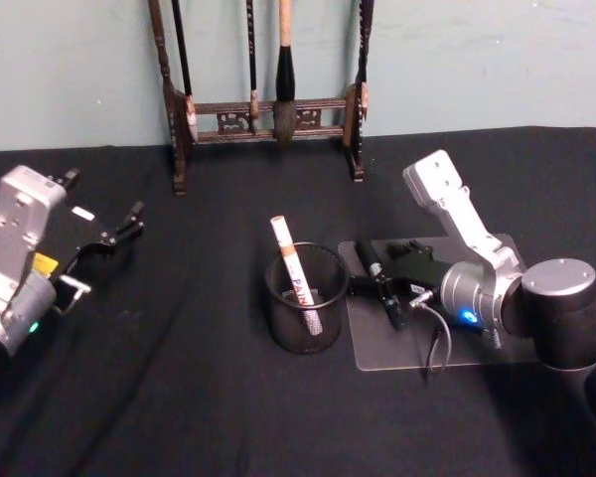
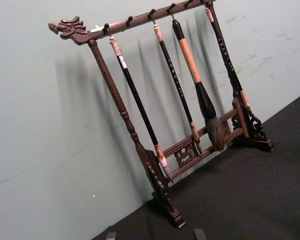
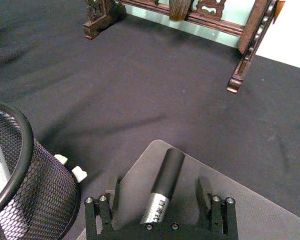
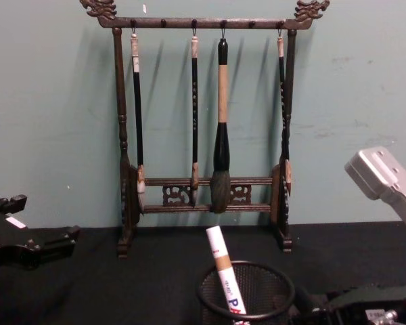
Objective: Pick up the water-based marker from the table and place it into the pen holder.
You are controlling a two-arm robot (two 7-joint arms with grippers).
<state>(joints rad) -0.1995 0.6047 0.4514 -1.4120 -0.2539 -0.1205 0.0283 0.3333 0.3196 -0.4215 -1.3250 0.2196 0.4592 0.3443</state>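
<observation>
A marker (image 3: 165, 182) with a black cap and silver body lies on a grey mat (image 3: 270, 212) on the black table (image 1: 179, 397). My right gripper (image 3: 159, 189) is open and low over the mat, one finger on each side of the marker (image 1: 370, 260) with gaps between. The black mesh pen holder (image 1: 323, 328) stands just left of the mat (image 1: 447, 348) and close to the right gripper (image 1: 382, 283). A white paint marker (image 1: 296, 283) leans upright inside the holder (image 4: 284, 298). My left gripper (image 1: 119, 231) hangs open and empty at the far left.
A tall dark wooden brush rack (image 1: 268, 109) with hanging brushes stands at the back of the table against the green wall. Bare black cloth lies between the rack (image 3: 242, 55) and the pen holder (image 3: 40, 200), and across the front left.
</observation>
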